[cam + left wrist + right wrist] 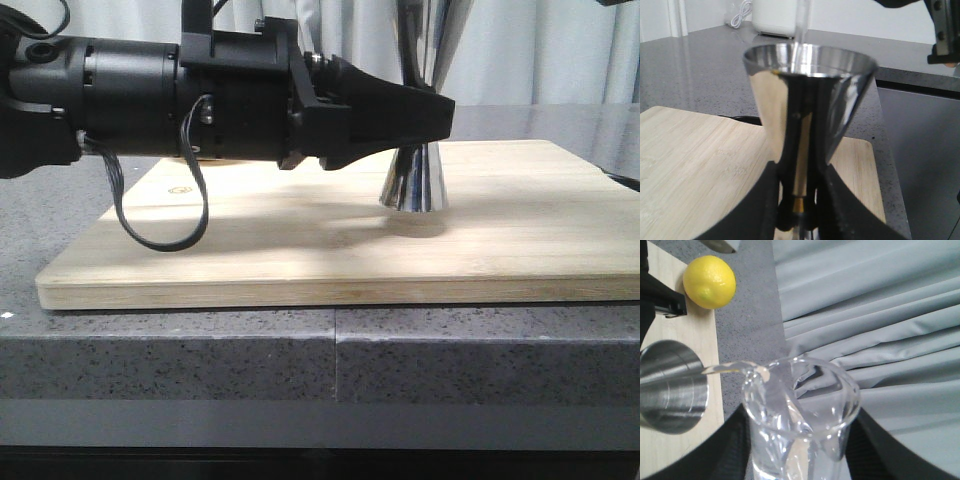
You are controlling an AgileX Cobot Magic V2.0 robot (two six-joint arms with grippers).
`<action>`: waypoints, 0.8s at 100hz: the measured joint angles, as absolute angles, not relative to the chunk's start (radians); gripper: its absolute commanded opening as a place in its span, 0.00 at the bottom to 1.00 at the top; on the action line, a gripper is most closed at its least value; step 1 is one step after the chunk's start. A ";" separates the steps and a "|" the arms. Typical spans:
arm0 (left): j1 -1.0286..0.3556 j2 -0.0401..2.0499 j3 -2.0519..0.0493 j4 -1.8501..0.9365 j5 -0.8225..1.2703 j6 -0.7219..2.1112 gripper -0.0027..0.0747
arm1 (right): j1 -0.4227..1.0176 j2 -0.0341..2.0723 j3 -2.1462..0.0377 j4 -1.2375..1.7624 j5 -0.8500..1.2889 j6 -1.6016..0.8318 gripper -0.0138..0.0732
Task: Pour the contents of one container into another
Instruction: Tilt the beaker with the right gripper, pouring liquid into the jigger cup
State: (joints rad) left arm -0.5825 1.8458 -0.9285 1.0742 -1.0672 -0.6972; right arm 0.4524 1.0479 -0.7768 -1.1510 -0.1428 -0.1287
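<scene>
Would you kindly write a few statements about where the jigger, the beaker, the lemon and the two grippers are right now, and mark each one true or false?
1. The shiny steel hourglass-shaped jigger stands upright on the pale wooden cutting board. True.
2. The left gripper is open and well clear of the jigger. False: its fingers are closed around the jigger's narrow waist.
3. The clear glass beaker is tipped and a thin clear stream leaves its lip toward the jigger. True.
4. The yellow lemon sits inside the beaker. False: it lies on the grey countertop beside the board.
5. The right gripper holds nothing. False: it grips the beaker.
</scene>
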 measured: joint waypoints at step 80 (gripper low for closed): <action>-0.582 1.846 -0.929 1.074 -1.065 -0.697 0.01 | 0.452 1.048 -0.777 -1.249 -0.127 -0.129 0.33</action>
